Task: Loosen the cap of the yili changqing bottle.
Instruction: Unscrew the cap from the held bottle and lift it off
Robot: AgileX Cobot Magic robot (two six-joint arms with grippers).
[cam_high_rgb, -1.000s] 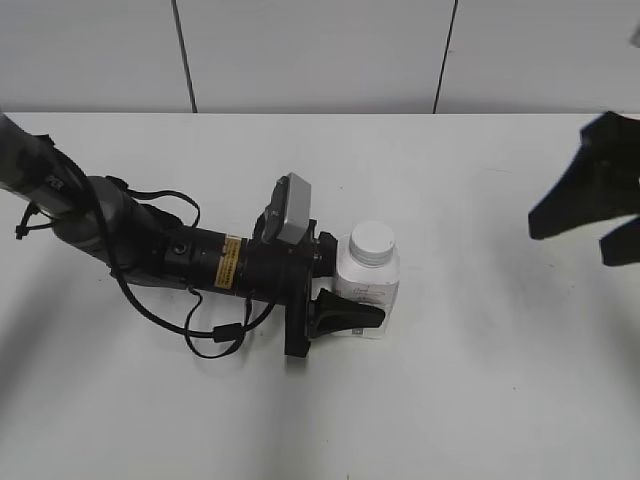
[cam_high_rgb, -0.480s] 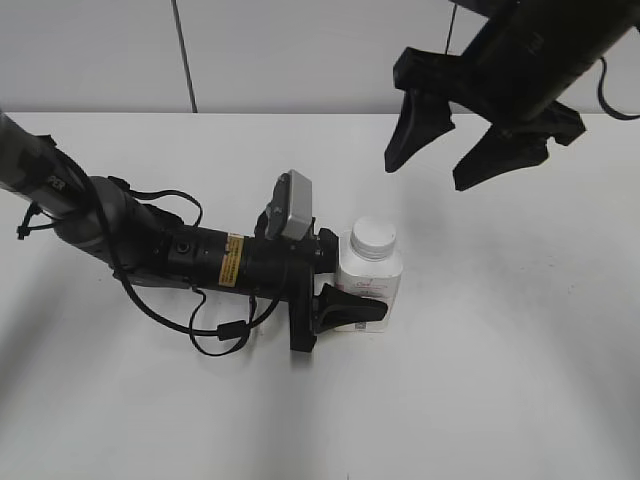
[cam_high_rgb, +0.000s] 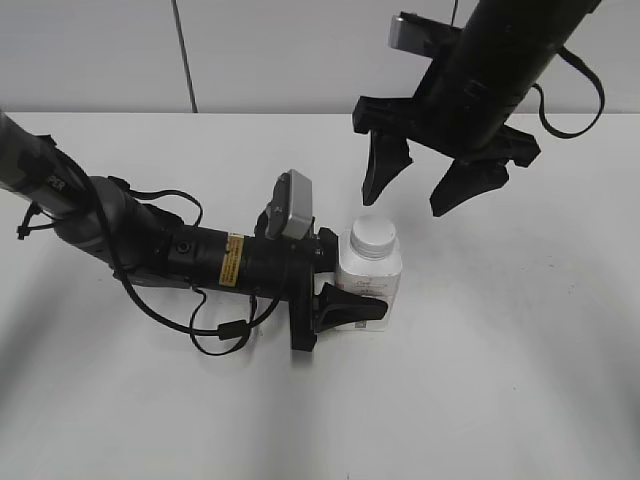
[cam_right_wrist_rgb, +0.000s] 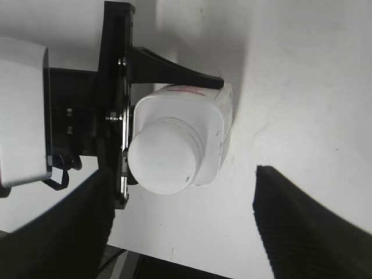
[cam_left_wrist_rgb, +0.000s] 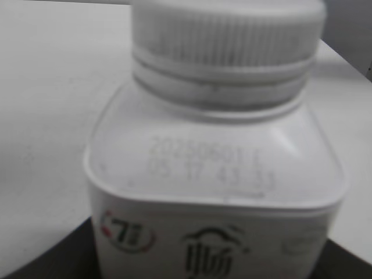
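The white bench (cam_high_rgb: 520, 380) carries one upright bottle (cam_high_rgb: 366, 292) near the middle of the scene, with its cap (cam_high_rgb: 373, 237) in place on the neck. The left arm lies low along the bench from the left, and its pincer (cam_high_rgb: 345, 285) is clamped on the bottle's body: one finger (cam_high_rgb: 350, 308) presses the near face, while the far finger is hidden behind the bottle. The right pincer (cam_high_rgb: 430, 185) hangs above and slightly right of the cap, jaws spread wide and clear of it; in the right wrist view the cap (cam_right_wrist_rgb: 164, 155) sits left of the midpoint between the two fingers (cam_right_wrist_rgb: 302, 232).

Likely faults, in order of weight:
- Off-centre descent. If the right pincer drops without shifting left, one finger may strike the cap's top or shoulder and tip the bottle.
- Slip in the left grip. The bottle is held only at its lower body, so a twist on the cap may spin the whole bottle instead of the thread.
- Shallow bite. Closing too high on the ribbed cap may let the fingers skate off.
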